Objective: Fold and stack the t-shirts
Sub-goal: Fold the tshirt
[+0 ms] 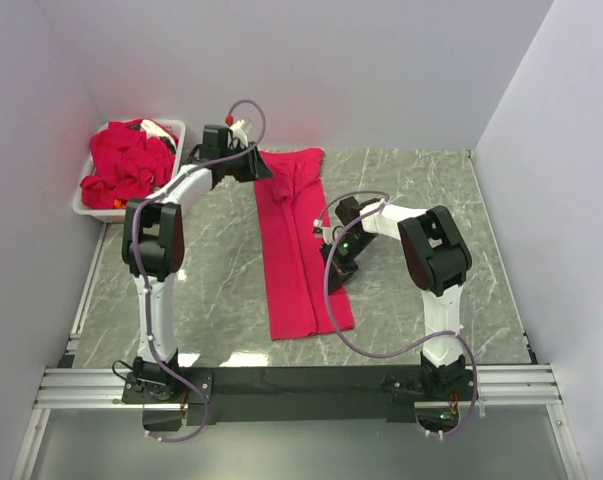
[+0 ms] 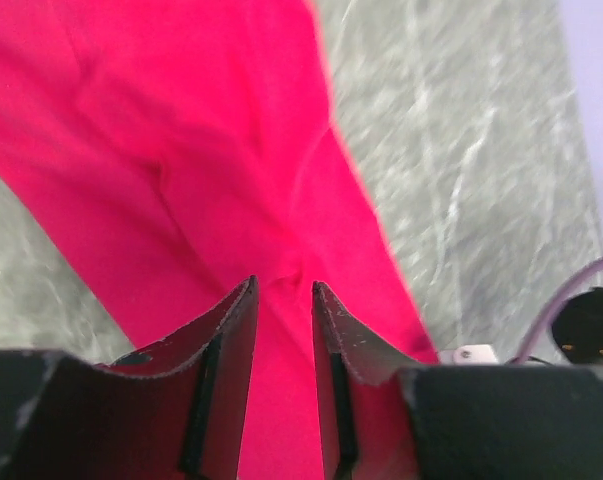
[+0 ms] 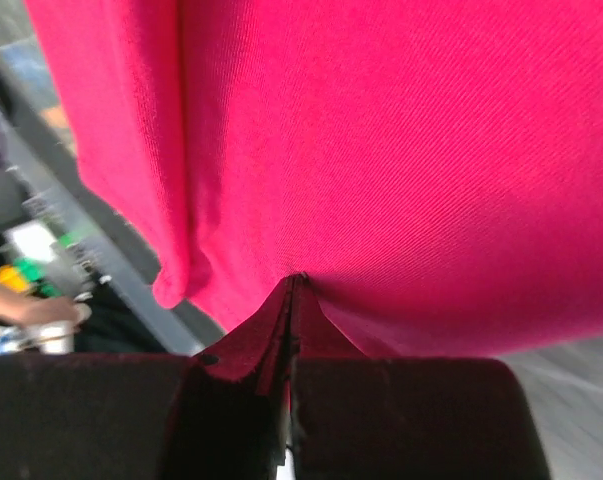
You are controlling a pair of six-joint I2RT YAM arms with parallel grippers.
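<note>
Right gripper: fingers pressed tight together on a pinch of the t-shirt. You hold its right-hand long edge, somewhat nearer the near hem than the far end.
Left gripper: fingers a narrow slot apart, with red cloth filling the slot and creases running in toward the tips. You cannot tell whether it is truly clamped.
T-shirt position: folded into a long strip on the marbled table. It lies just left of your right gripper and just right of your left gripper, which sits at the strip's far left corner.
Long axis: far to near, running from the left gripper back toward the arm bases.
Nearer arm: the right is closer to the near hem, and the left has the far end.
Coming move, as a judgement: a crosswise fold would travel along that axis, so confirm the left grip first.
Heap of t-shirts: in the white bin, well left of your left gripper.
</note>
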